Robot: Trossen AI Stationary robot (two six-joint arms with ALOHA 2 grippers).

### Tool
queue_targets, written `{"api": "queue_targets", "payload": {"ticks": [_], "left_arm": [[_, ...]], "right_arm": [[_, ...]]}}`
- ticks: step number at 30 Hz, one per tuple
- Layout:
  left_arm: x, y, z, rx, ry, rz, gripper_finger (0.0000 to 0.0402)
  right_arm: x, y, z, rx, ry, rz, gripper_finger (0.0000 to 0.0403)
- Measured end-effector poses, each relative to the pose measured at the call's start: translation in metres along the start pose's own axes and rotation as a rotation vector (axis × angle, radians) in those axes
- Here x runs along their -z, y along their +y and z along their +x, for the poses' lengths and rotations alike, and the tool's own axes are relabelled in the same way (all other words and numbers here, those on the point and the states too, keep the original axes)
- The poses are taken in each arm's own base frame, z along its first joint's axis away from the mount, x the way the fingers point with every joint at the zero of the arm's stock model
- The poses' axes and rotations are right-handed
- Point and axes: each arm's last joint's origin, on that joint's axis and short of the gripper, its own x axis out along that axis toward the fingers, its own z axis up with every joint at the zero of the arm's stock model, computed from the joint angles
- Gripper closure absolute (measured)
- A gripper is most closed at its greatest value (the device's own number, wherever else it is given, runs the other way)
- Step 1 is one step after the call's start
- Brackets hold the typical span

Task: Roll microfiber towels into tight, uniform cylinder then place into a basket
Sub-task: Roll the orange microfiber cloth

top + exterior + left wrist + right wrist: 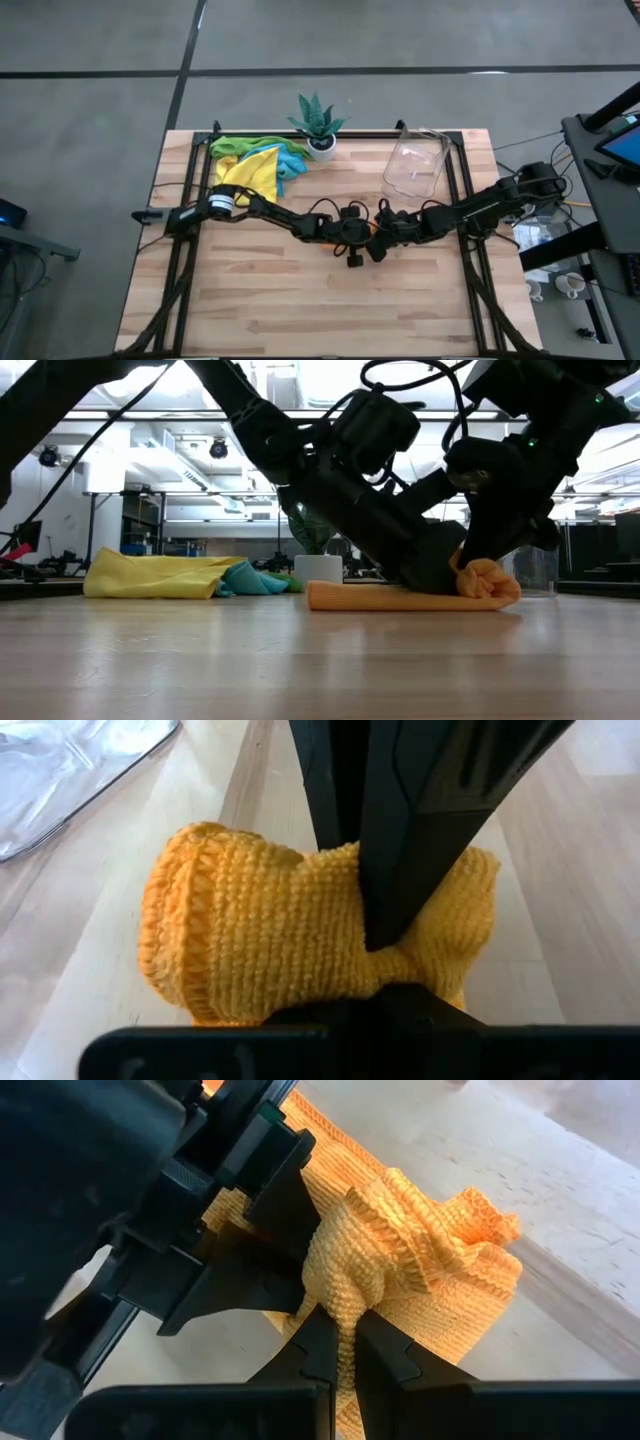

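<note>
An orange microfiber towel [400,597] lies partly rolled at the table's middle, with its bunched end [490,582] between both grippers. My left gripper [358,238] reaches in from the table's left and is shut at that bunched end [250,930]. My right gripper [350,1355] comes in from the table's right and is shut on a fold of the same end. More towels, yellow, green and blue, lie in a heap [255,165] at the far left. The clear basket [415,165] stands at the far right, on its base. My left gripper's shut fingers [285,1230] meet the towel's bunched end on its side [322,1265], slanting down from the table's left. The fingers themselves hide the exact place of contact. The roll lies on the table. My right gripper pinches a raised, wrinkled fold [352,1305] of the bunched end between its two fingers [320,1355]. They slant down from the table's right. Several layers are gathered in the pinch. The towel's flatter length [360,597] stays on the table.
A spiky green plant in a white pot [318,125] stands at the far edge between the towel heap and the basket. The wooden tabletop [300,310] stretches toward the near edge. Black frame rails [465,200] run along both sides.
</note>
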Motion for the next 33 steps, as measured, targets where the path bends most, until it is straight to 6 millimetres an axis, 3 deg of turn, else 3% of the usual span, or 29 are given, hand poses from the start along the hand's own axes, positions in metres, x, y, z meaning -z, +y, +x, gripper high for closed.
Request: {"api": "queue_targets", "payload": {"ticks": [15,33], "left_arm": [[-0.008,0.001,-0.008,-0.005,0.010,0.032,0.0392],[-0.016,0.003,-0.018,-0.008,0.034,0.079,0.0185]], "right_arm": [[0.000,0.000,0.000,0.001,-0.005,-0.013,0.0390],[0.000,0.000,0.000,0.001,0.002,-0.015,0.0390]]}}
